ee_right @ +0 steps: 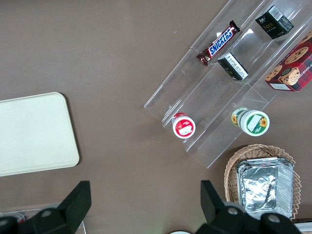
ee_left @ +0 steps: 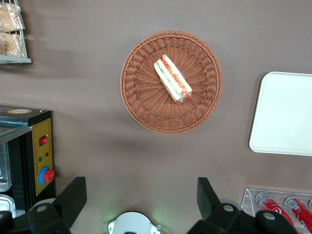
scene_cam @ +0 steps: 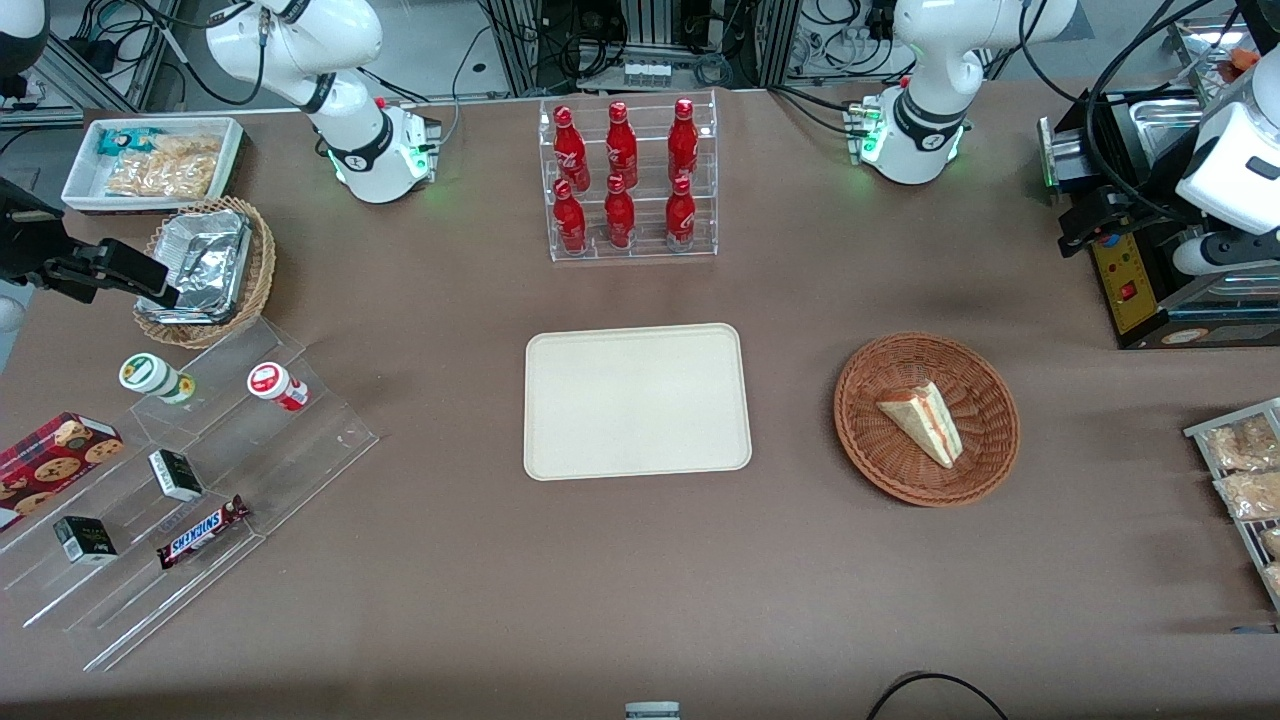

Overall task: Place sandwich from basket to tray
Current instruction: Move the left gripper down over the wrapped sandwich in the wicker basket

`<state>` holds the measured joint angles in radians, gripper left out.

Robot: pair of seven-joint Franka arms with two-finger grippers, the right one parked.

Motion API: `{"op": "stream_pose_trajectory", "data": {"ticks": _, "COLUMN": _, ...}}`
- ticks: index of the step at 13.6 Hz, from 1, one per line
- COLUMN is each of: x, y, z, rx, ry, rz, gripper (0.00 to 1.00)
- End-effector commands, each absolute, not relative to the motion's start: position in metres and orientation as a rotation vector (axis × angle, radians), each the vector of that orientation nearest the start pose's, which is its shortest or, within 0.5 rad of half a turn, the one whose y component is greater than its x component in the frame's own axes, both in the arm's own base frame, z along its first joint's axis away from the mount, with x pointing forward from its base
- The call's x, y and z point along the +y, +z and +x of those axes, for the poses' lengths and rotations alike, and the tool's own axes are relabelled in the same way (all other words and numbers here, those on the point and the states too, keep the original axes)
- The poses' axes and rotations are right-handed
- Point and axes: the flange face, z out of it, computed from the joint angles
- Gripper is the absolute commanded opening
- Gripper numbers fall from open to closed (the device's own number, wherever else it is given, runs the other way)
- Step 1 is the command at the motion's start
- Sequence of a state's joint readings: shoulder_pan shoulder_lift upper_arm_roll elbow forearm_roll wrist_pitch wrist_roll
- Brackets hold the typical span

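Sandwich [scene_cam: 923, 421], soft and light, lies in basket [scene_cam: 870, 440] at frame right; gripper [ee_left: 141, 195] hovers high above, fingers spread, best pinching the wedge's flat bread faces gently.

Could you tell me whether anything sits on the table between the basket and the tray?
Nothing: the front view shows bare brown tabletop between the basket and the tray. The gripper hangs open above the table.

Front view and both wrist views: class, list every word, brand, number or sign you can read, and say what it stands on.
"SNICKERS": on the candy bar on the clear stepped stand.
Red bottles: white script, too small to read.
Small dark boxes, two tubs, cookie box: print unreadable.
Control box: buttons, no legible text.
Sandwich, basket, tray: no text.
The gripper, open above the table, carries none.
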<state>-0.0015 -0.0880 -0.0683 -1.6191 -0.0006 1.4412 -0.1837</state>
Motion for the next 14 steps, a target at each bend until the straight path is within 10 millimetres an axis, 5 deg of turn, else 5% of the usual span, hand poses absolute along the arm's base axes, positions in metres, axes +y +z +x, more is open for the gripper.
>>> {"op": "stream_pose_trajectory", "data": {"ticks": 1, "x": -0.034, "y": 0.643, "z": 0.503, "rx": -0.170, "ry": 0.133, "rz": -3.098, "gripper": 1.00}}
{"op": "stream_pose_trajectory", "data": {"ticks": 3, "x": -0.034, "y": 0.635, "z": 0.508, "rx": -0.174, "ry": 0.159, "rz": -3.097, "gripper": 1.00}}
{"op": "stream_pose_trajectory", "data": {"ticks": 7, "x": -0.037, "y": 0.577, "z": 0.535, "rx": -0.178, "ry": 0.269, "rz": -3.083, "gripper": 1.00}}
{"op": "stream_pose_trajectory", "data": {"ticks": 14, "x": -0.098, "y": 0.436, "z": 0.539, "rx": -0.604, "ry": -0.034, "rz": -3.048, "gripper": 1.00}}
